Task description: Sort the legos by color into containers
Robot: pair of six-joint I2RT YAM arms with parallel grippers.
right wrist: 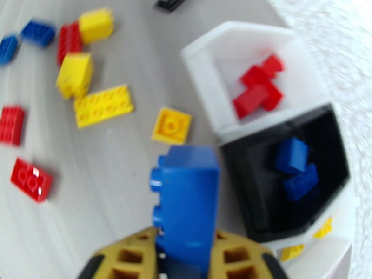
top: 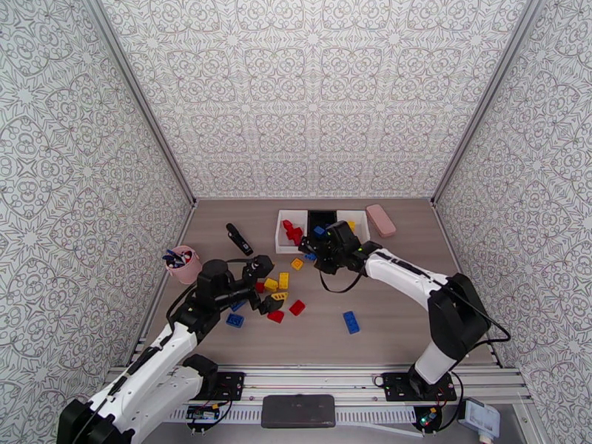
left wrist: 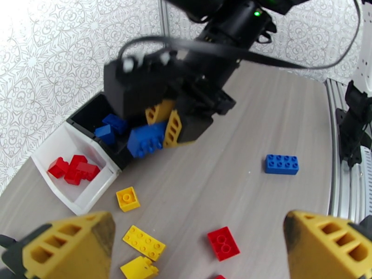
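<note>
Blue brick [right wrist: 186, 196] for black tray [right wrist: 325, 136]
Clamped upright in right jaws, just near of tray; left jaws wide apart, empty.

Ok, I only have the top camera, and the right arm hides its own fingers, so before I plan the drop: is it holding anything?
Observer: Yes. In the right wrist view, the right gripper is shut on a blue brick.
Operator: Which tray takes blue?
Observer: The black tray. Two blue bricks already lie in it.
Operator: And the left side?
Observer: The left wrist view shows the left gripper open and empty.
</note>
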